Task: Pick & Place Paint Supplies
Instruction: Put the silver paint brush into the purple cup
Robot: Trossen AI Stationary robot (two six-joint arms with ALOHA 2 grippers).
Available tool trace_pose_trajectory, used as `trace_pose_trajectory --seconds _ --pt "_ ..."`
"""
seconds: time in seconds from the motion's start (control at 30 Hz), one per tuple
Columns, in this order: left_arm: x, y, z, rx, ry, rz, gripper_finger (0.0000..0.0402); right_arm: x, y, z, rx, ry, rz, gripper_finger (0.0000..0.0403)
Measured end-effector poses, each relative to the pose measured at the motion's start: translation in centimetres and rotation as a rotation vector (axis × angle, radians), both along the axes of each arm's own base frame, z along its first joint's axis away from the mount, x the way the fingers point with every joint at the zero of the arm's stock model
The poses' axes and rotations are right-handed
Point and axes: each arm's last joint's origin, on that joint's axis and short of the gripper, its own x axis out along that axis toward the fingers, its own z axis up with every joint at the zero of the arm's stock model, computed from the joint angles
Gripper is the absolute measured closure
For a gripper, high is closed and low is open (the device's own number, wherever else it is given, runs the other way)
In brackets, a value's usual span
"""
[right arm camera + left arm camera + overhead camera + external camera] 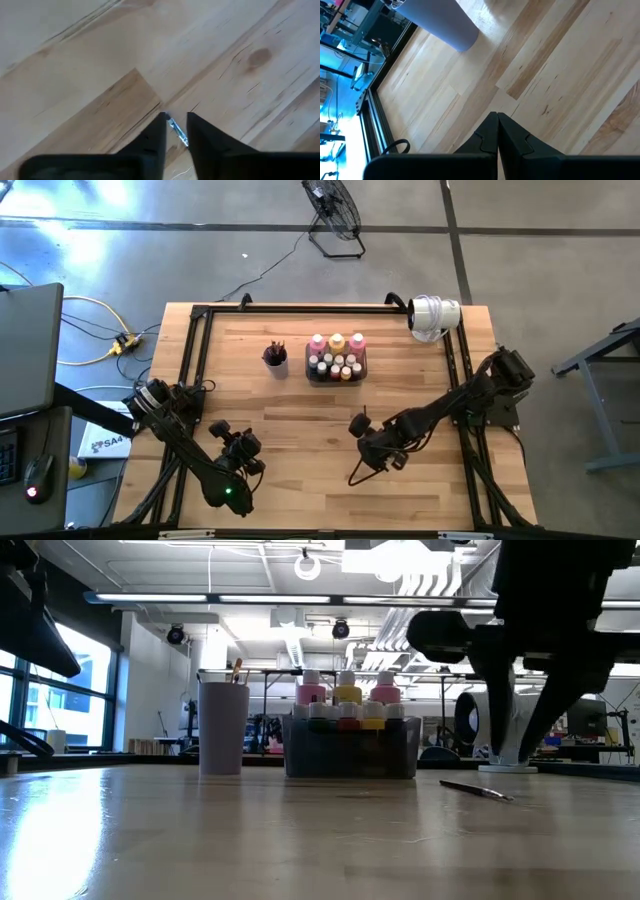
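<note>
The right claw [176, 131] hangs low over the table [300, 430] with its fingers a narrow gap apart, above the metal ferrule of a thin paintbrush [177, 132] that lies flat on the wood; they do not touch it yet. In the high view the brush [358, 472] runs diagonally toward the front edge, well apart from the tray [336, 376] of paint bottles [337, 342] and the purple cup [275, 364]. The left claw [497, 132], closed and empty, waits front-left, farther off. Bare wood surrounds the brush.

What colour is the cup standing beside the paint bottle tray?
Pale purple cup, clearest in the low view.
</note>
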Motion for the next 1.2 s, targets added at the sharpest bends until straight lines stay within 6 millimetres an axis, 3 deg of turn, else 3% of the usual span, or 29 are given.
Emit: trace_pose_trajectory --seconds 0.2,0.33,0.57,0.87,1.2 --pt "0.0 0.0 0.0 0.000 -0.001 0.000 0.0402 0.3 0.2 -0.5 -0.010 -0.019 0.051 0.0271" --pt "0.0 0.0 0.0 -0.003 -0.005 0.000 0.0402 0.5 0.3 -2.5 -0.057 0.040 0.114 0.0254" --pt "0.0 0.0 0.0 -0.006 -0.006 0.000 0.0402 0.7 0.8 -3.6 -0.132 0.044 0.176 0.0267" --pt "0.1 0.0 0.0 -0.006 -0.007 0.000 0.0402 1.1 -0.1 -3.5 -0.118 0.053 0.156 0.0309" --pt "0.1 -0.1 -0.1 -0.010 -0.010 0.000 0.0402 2.8 -1.5 -2.3 -0.090 0.052 0.153 0.0311"
